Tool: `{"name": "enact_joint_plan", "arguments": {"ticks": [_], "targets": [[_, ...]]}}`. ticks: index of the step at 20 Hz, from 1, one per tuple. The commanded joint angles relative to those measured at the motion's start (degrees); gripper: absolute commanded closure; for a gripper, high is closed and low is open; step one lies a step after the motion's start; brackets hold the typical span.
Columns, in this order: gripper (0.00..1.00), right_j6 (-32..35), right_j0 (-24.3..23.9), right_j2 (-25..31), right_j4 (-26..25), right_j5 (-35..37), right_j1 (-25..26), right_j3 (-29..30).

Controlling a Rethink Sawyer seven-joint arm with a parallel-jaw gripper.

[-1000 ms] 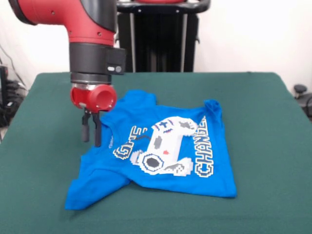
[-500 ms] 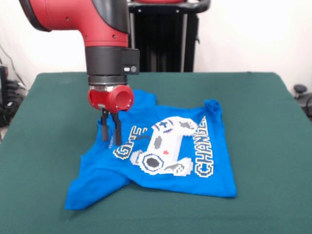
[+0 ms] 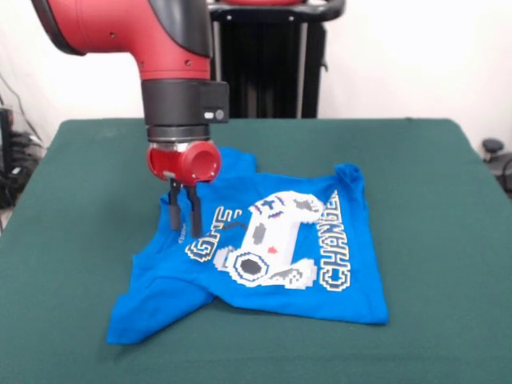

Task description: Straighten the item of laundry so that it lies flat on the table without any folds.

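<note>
Bright blue T-shirt [image 3: 264, 256] with white-grey controller print and pixel lettering, lying rumpled on dark green felt-covered table [image 3: 432, 184], folds at sleeve and collar. Red and black arm's gripper [image 3: 184, 214], fingers narrowly parted, tips at the shirt's left shoulder area.

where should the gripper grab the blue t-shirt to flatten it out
Probably the rumpled sleeve corner of the T-shirt, nearest the camera and left in the front view, taken from above. It sticks out from the body over a crease, so pulling it outward should spread that fold.
</note>
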Motion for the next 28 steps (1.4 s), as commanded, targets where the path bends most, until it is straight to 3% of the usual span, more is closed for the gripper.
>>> {"name": "enact_joint_plan", "arguments": {"ticks": [1,7,22,28], "targets": [[0.00,0.11,2.11,3.05,-1.39,7.01,5.04,4.19],[0.00,-0.07,2.59,2.43,-1.10,8.13,5.64,4.84],[0.00,-1.20,4.69,-3.27,-0.56,14.26,6.50,-0.29],[0.00,-0.77,4.90,-4.35,-0.55,15.59,2.78,2.70]]}}
